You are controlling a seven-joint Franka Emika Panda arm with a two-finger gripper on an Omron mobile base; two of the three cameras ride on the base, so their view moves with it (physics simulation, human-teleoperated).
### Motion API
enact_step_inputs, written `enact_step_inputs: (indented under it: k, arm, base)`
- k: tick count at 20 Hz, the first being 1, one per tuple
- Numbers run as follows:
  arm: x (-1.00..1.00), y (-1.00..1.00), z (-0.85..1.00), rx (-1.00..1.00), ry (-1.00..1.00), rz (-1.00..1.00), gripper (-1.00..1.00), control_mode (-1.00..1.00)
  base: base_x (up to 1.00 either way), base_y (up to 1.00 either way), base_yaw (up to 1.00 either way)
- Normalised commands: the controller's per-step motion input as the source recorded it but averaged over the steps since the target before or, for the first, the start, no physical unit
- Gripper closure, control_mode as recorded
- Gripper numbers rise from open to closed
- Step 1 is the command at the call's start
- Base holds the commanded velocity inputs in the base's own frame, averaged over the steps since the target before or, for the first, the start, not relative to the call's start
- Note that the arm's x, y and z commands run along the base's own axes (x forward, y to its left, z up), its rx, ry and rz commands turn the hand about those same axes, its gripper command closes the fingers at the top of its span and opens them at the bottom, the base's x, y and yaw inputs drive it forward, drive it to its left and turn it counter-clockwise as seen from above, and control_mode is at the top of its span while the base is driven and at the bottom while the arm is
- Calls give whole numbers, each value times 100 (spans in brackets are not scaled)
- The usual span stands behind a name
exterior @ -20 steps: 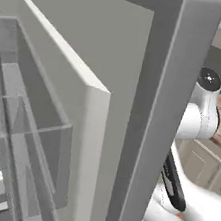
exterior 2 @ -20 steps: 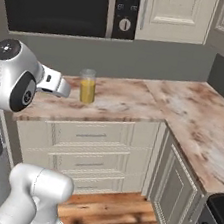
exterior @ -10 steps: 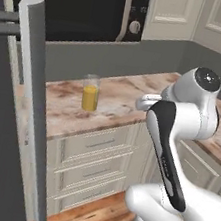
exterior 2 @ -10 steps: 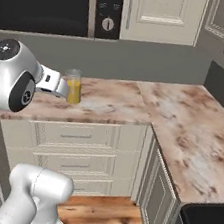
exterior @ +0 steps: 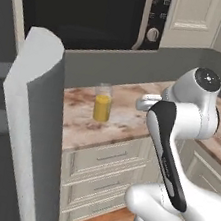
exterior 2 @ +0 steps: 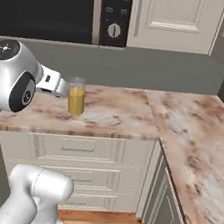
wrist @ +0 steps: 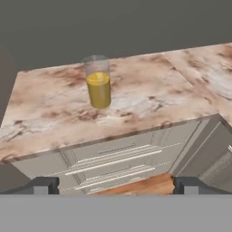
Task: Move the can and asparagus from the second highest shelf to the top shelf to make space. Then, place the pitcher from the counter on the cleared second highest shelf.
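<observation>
Since a sec ago the base has swung away from the fridge, so both base views now face the counter (exterior 2: 134, 112) w/ the pitcher (exterior 2: 76, 95) nearer the middle of frame in the left one; that is camera motion, the pitcher itself sits where it was. It stands upright on the reddish-brown stone, toward the back, below the black microwave (exterior: 87, 12), half full of orange liquid. Grey fridge door edge (exterior: 33, 130) fills the left of the left base view. Robot's white arm is folded high over the cream drawers (exterior 2: 73, 149), wrist pointing at the counter. Gripper (wrist: 115, 186) is spread wide, nothing between its dark tips, and in the hand view the pitcher (wrist: 98, 81) sits above and left of the gap, well apart from it. Judging by this, the step in hand is the approach for the pitcher pickup. To do it well: centre the gap on the pitcher, come in level, approx mid-height on the body, close gently and keep it upright so liquid stays put. Tall, clear, likely top-heavy; a sideways nudge could tip it.
</observation>
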Motion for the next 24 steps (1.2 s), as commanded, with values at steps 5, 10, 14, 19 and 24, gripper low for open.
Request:
enact_step_inputs:
  k: [5, 10, 14, 19, 24]
  arm:
    - [0, 0, 0, 0, 0, 0, -100, 100]
    - [0, 0, 0, 0, 0, 0, -100, 100]
    - [0, 0, 0, 0, 0, 0, -100, 100]
    - [0, 0, 0, 0, 0, 0, -100, 100]
    - [0, 0, 0, 0, 0, 0, -100, 100]
  base:
    - [58, -5, 24]
    - [44, -23, 32]
    - [28, -36, 34]
    - [20, -45, 32]
    - [22, -43, 22]
